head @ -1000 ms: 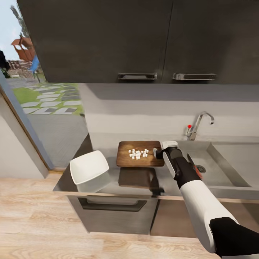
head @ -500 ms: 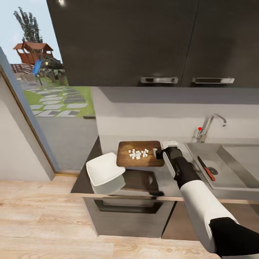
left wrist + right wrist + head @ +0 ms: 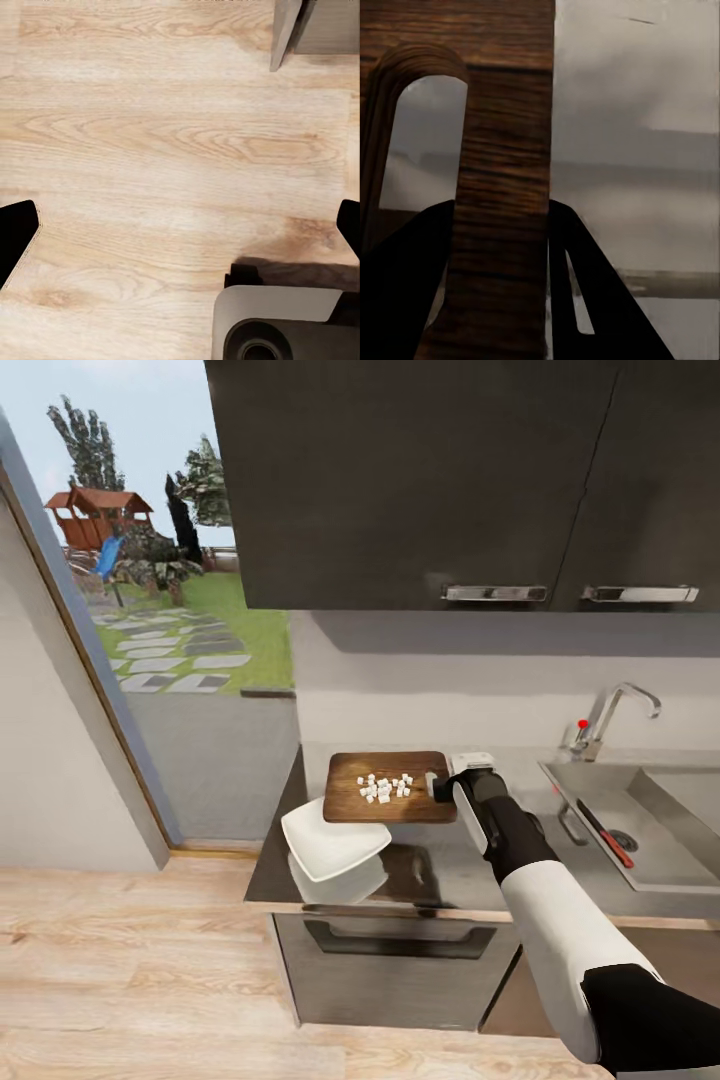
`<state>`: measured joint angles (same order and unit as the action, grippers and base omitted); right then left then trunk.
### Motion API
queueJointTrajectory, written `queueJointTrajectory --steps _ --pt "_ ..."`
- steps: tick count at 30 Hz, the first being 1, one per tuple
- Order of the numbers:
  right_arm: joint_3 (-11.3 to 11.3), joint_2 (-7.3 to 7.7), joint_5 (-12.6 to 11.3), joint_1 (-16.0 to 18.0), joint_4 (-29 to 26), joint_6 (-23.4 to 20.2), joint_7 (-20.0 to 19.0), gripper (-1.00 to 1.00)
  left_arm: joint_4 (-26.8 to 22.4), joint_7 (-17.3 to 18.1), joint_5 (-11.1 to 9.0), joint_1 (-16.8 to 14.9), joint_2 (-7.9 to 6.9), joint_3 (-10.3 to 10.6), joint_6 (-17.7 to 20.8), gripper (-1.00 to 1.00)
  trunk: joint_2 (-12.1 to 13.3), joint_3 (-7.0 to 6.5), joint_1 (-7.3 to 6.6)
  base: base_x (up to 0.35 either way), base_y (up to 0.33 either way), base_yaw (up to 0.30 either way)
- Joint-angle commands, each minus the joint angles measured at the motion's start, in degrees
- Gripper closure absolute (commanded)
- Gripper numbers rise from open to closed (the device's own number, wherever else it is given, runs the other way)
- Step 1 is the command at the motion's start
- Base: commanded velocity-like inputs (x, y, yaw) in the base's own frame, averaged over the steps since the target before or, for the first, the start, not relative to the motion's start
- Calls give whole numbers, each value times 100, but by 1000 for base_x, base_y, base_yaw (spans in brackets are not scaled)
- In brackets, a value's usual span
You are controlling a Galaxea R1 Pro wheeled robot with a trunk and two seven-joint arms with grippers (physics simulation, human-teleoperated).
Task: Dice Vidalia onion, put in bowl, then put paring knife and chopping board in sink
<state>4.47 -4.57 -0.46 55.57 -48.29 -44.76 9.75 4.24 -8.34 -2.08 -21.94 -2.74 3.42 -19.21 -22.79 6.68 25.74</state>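
Right tool point(image 3: 441, 785) clamps my chopping board point(image 3: 390, 787) by its handle end, level so diced onion point(image 3: 385, 787) stays on above the bowl point(image 3: 333, 838).

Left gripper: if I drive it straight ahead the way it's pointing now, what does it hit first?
Most likely the wooden floor. In the left wrist view the left gripper is open and aimed down at bare planks, with nothing between its fingers. A grey part of the robot base sits beside that line; depth is unclear.

I am holding my left gripper point(image 3: 187, 225) spread wide over the pale wooden floor point(image 3: 165, 142), with a grey cabinet corner point(image 3: 300, 30) and my round grey base point(image 3: 277, 322) showing.
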Motion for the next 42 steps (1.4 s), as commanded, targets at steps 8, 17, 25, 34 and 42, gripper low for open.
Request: queueJointTrajectory --steps 8,17,25,34,42 --pt "10 9 18 7 -4 -26 26 100 24 -11 -20 -12 -3 36 -38 -100 -13 -57 4 0 26 0" --pt "19 4 20 7 -4 -7 33 100 24 -12 -20 -12 -12 36 -47 -100 -13 -101 4 0 0 0" --pt "94 0 20 7 70 -2 34 100 24 -12 -20 -12 -42 36 -41 -100 -13 -173 4 0 0 0" --pt "533 9 29 7 127 195 26 100 24 -14 -20 -12 -42 36 -38 -100 -13 -205 4 0 0 0" --pt "1198 18 37 7 108 407 19 100 24 -14 -20 -12 -42 36 -38 -100 -13 -205 4 0 0 0"
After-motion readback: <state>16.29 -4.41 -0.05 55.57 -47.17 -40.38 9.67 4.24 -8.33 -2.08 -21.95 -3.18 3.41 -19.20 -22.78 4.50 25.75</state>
